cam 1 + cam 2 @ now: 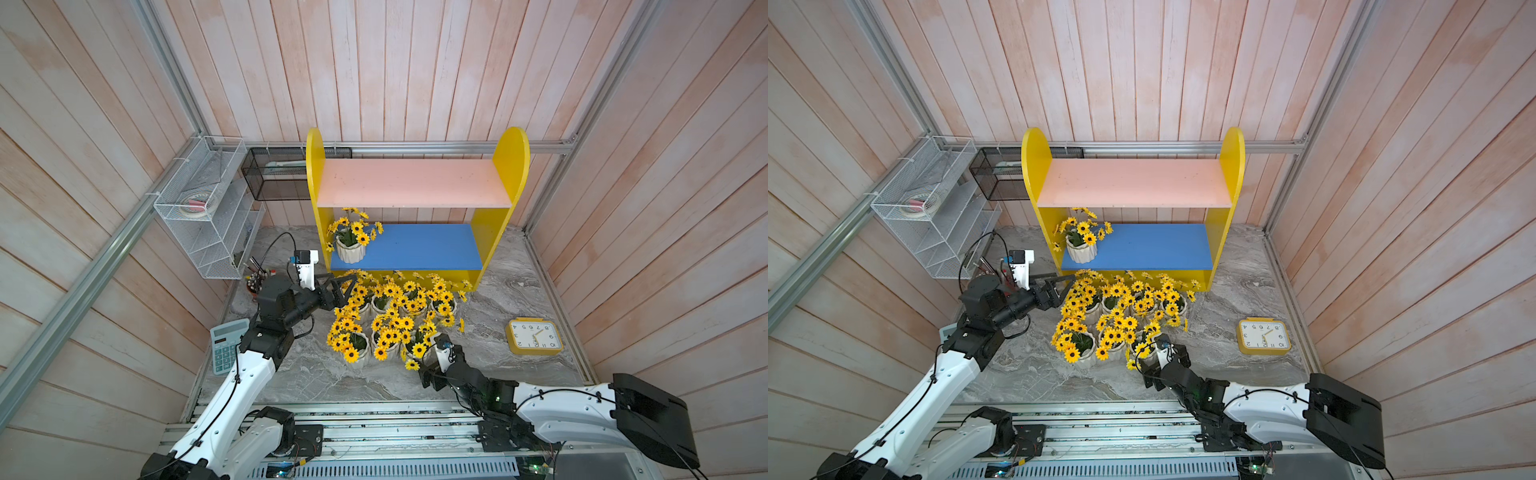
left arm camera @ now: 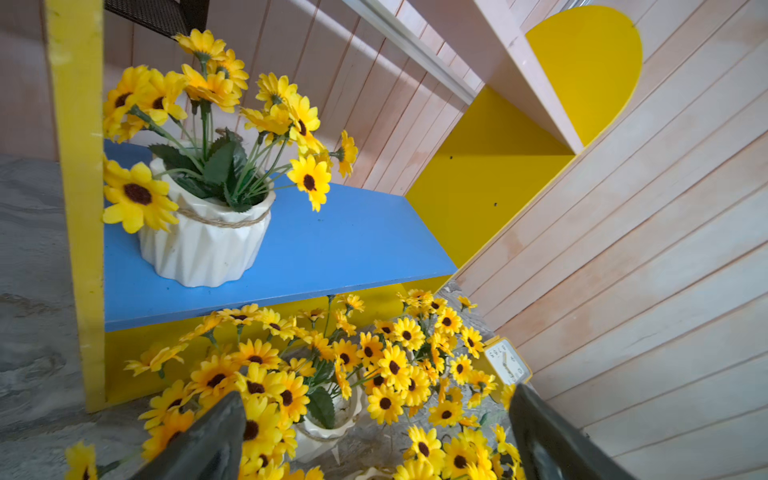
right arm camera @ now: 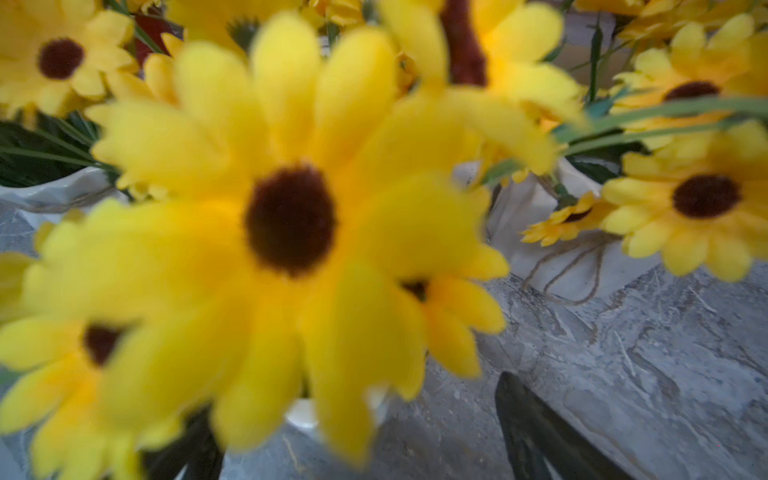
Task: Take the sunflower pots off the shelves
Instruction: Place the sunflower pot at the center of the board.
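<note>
The shelves (image 1: 415, 183) (image 1: 1133, 183) stand against the back wall, and the pink upper board is bare. One sunflower pot (image 1: 350, 250) (image 1: 1081, 251) (image 2: 203, 245) sits at the left end of the blue lower board (image 1: 424, 247). Several more sunflower pots (image 1: 390, 320) (image 1: 1117, 320) crowd the table in front of the unit. My left gripper (image 1: 343, 291) (image 2: 378, 395) is open at the cluster's back left, just below the blue board's left end. My right gripper (image 1: 426, 372) (image 3: 353, 399) is open at the front right pot (image 1: 415, 351), whose blurred flower and white edge lie between its jaws.
A yellow clock (image 1: 534, 336) lies face up to the right of the cluster. A calculator (image 1: 224, 347) and a pen cup (image 1: 255, 282) sit by the left arm. A white wire rack (image 1: 203, 208) and a black mesh basket (image 1: 274, 178) hang at the back left.
</note>
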Robot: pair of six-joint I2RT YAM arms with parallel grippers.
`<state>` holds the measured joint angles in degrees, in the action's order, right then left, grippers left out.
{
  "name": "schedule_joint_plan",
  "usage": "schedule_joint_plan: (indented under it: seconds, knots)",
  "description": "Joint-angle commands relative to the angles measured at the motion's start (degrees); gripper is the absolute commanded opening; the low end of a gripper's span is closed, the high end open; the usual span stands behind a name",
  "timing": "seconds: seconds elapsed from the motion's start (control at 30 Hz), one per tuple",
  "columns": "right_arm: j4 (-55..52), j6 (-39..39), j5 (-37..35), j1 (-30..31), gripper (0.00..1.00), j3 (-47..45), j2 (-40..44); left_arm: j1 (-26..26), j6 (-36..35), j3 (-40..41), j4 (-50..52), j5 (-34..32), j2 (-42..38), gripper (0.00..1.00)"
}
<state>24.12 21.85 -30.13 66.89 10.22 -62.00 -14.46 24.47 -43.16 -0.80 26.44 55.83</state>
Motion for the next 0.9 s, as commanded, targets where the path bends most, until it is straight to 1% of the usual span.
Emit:
schedule_joint_plan:
  seconds: [0.0, 0.13, 0.2, 0.3, 0.37, 0.43, 0.5, 0.6, 0.67, 0.73, 0.8, 0.87]
  knots:
    - [0.5, 0.0, -1.7, -1.2, 0.95, 0.2, -1.1, -3.5, -4.6, -3.8, 5.5, -8.8, 1.3, 1.00]
    - [-0.9, 0.2, -0.9, -1.2, 0.95, 0.2, 0.2, -7.6, -7.2, -7.2, 10.5, -19.0, 3.5, 0.99]
    - [-3.2, 0.8, 0.8, -1.1, 0.96, 0.3, 1.9, -7.9, -7.1, -8.6, 12.0, -23.0, 4.7, 0.99]
    - [-4.5, 1.6, 3.5, -1.1, 0.97, -0.1, 4.2, -8.0, -5.9, -8.4, 10.4, -26.5, 5.1, 1.00]
    - [-7.1, 2.7, 6.5, -1.1, 0.98, 0.7, 5.7, -8.0, -5.2, -8.5, 9.4, -27.4, 6.2, 1.00]
    - [-10.7, 6.0, 8.4, -1.0, 0.98, 1.5, 7.0, -8.1, -5.1, -8.8, 8.3, -27.2, 7.6, 1.00]
    - [-15.7, 10.5, 8.0, -0.8, 0.98, 2.6, 7.9, -8.5, -5.6, -8.9, 6.9, -26.5, 8.9, 1.00]
    - [-24.5, 19.6, 5.1, -0.8, 0.98, 4.8, 9.1, -9.7, -6.6, -10.1, 7.0, -26.5, 10.9, 1.00]
    - [-29.4, 22.1, 3.5, -0.7, 0.97, 6.2, 10.1, -11.2, -7.5, -11.1, 7.4, -28.1, 12.0, 1.00]
    - [-31.8, 23.0, 3.4, -0.8, 0.97, 6.5, 11.6, -12.2, -8.1, -12.2, 7.7, -28.6, 13.2, 1.00]
    - [-34.1, 23.5, 3.2, -0.8, 0.96, 6.9, 13.2, -12.5, -8.5, -13.5, 8.4, -28.7, 14.6, 0.99]
    - [-37.2, 24.1, 2.5, -0.9, 0.96, 7.8, 14.2, -12.5, -8.4, -14.3, 8.8, -30.1, 15.8, 0.99]
